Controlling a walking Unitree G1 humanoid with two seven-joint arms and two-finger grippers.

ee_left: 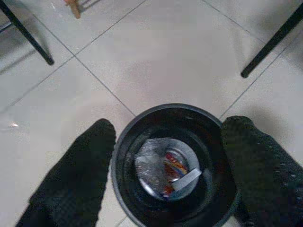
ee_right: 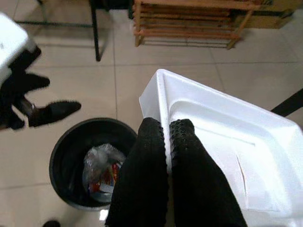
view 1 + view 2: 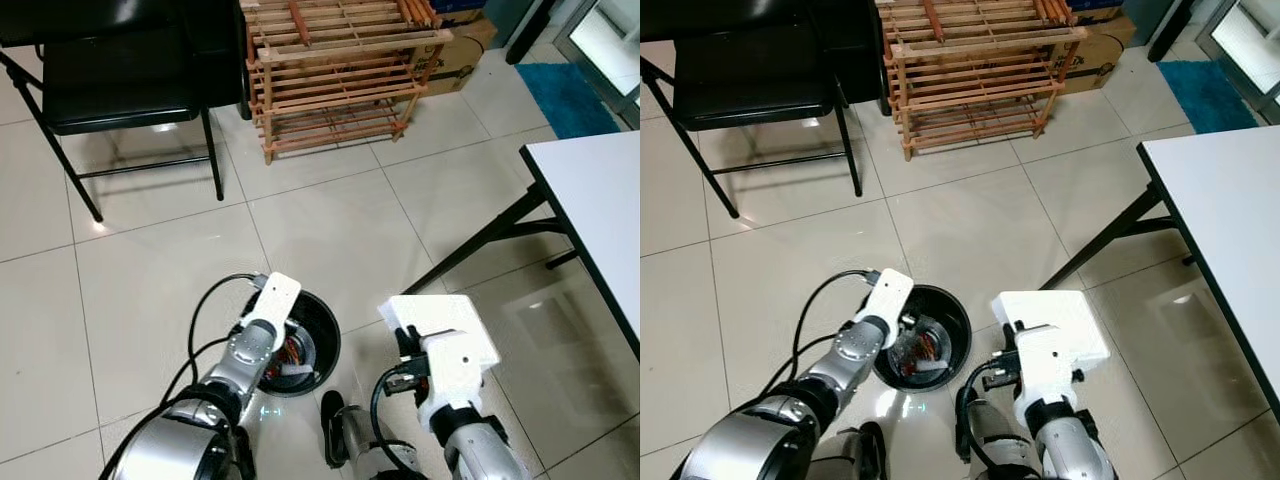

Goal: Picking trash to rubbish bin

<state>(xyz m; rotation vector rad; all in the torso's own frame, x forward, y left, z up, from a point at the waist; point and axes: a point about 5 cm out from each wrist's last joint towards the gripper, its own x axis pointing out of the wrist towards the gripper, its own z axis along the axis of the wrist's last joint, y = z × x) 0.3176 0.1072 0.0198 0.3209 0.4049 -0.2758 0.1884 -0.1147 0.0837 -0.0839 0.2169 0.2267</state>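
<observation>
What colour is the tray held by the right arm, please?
White; the tray shows best in the right wrist view.

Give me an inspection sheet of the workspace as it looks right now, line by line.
Surface: pale tiled floor, glossy.
Job's things: black rubbish bin on the floor, crumpled wrappers lying in its bottom; white foam tray held beside the bin.
Clutter: nothing seen loose on the floor.
Grippers: left gripper open above the bin, fingers either side of its rim; right gripper shut on the foam tray's edge.
Cables: black cable looping along the left arm.
Surroundings: black folding chair, wooden rack, white table, blue mat.
</observation>
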